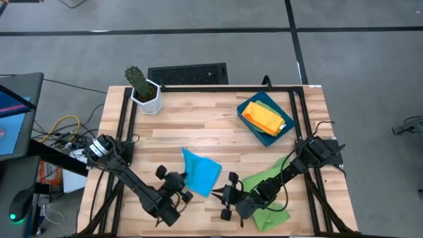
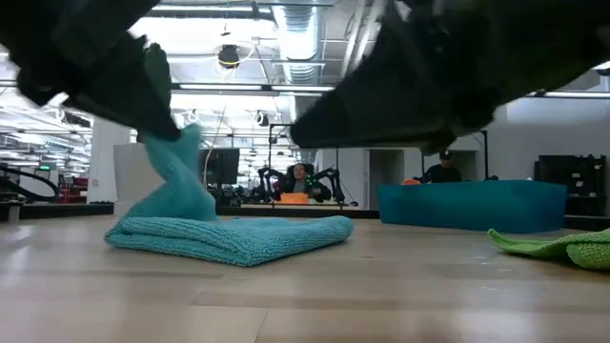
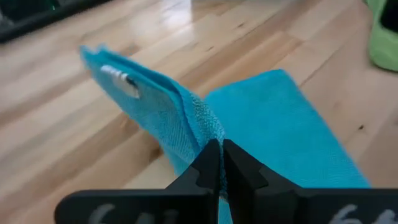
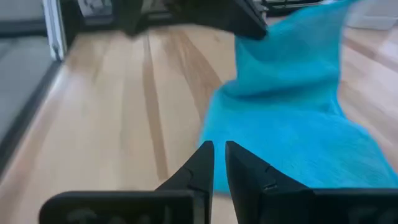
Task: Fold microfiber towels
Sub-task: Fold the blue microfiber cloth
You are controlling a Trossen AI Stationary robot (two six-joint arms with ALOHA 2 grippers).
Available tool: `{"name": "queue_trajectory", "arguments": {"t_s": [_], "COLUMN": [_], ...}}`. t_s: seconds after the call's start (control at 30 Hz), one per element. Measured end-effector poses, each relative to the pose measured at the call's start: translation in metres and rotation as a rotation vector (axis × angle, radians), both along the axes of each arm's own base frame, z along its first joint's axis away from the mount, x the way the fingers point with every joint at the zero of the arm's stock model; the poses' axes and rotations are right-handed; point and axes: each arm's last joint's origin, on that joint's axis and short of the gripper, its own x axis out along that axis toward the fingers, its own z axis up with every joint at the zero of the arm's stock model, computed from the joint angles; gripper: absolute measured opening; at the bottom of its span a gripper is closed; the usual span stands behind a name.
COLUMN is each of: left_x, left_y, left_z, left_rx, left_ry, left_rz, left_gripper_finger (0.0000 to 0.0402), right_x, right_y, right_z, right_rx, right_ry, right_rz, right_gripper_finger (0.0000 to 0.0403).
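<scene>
No text, brand, number or sign can be clearly read in any of the views. The blue towel (image 3: 186, 118) carries a small white sewn-in label (image 3: 119, 79), seen in the left wrist view, but whatever is printed on it is too blurred to make out. The monitor (image 1: 12, 114) beside the desk in the high view shows only coloured patches, with no legible characters.
</scene>
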Motion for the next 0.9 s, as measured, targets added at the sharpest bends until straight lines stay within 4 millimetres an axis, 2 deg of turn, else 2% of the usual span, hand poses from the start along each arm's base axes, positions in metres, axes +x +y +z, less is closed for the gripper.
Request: {"name": "queue_trajectory", "arguments": {"t_s": [0.27,0.47,0.57,0.8,0.9], "left_x": [0.026,0.037,0.042,0.053,0.057], "left_y": [-0.009,-0.018,-0.021,-0.028,-0.031], "left_z": [0.034,0.042,0.033,-0.005,-0.011], "left_rx": [0.055,0.017,0.019,-0.014,-0.037], "left_ry": [0.072,0.012,0.017,0.072,0.066], "left_rz": [-0.124,-0.17,-0.179,-0.179,-0.191], "left_gripper_finger": [0.0,0.0,0.0,0.0,0.0], "right_x": [0.005,0.006,0.005,0.0,-0.003], "right_y": [-0.009,-0.012,-0.01,-0.003,0.0], "right_z": [-0.004,-0.005,-0.005,-0.005,-0.005], "right_rx": [-0.018,-0.02,-0.019,-0.007,-0.006], "right_ry": [0.03,0.042,0.04,0.038,0.039], "right_rz": [-0.01,-0.027,-0.023,-0.012,-0.005], "right_gripper_finger": [0.0065,0.0065,0.0065,0.0065,0.0065]}}
